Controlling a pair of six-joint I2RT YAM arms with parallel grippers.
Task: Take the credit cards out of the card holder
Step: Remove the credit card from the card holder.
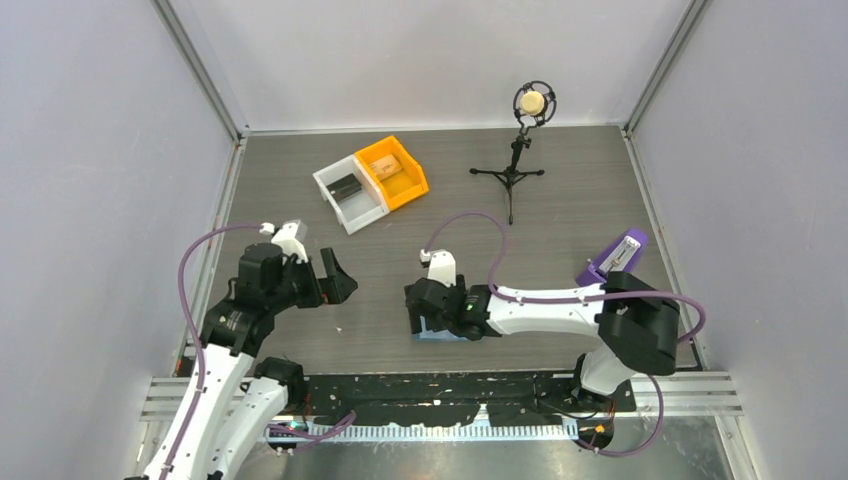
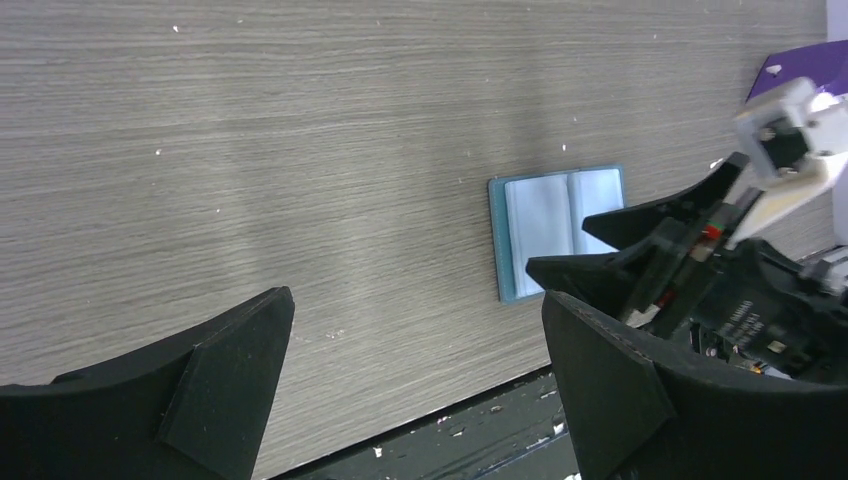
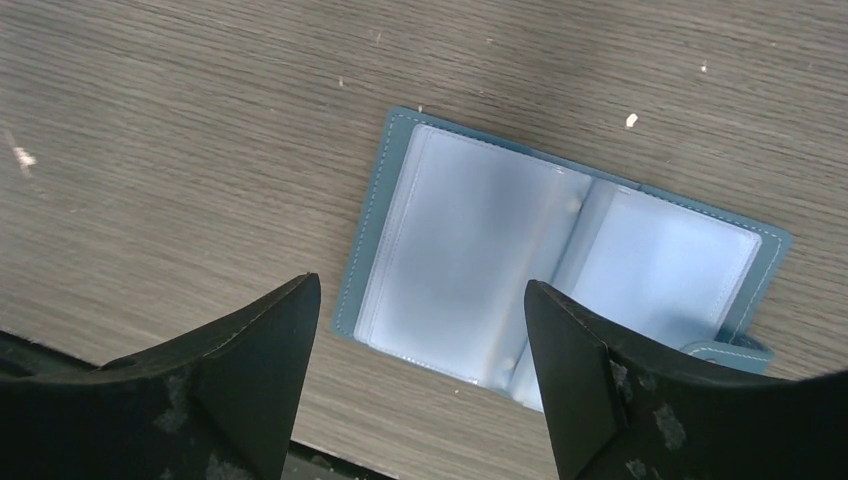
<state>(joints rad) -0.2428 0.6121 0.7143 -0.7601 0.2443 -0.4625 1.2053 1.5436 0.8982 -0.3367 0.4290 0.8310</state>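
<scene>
Grey wood-grain worktop [image 1: 560, 180] sits between pale walls. Print on the right arm's black wrist housing is too small to read. That arm reaches low and leftward along the near edge. Its right fingers [image 3: 545, 320] are spread wide and hold nothing above the light-blue card holder [image 3: 560, 250], which lies open flat. The left fingers [image 2: 270, 320], also wide apart and empty, hover well left of it. A black card [image 1: 345, 186] lies in the white bin [image 1: 362, 212], a tan card [image 1: 388, 166] in the orange bin [image 1: 405, 185].
</scene>
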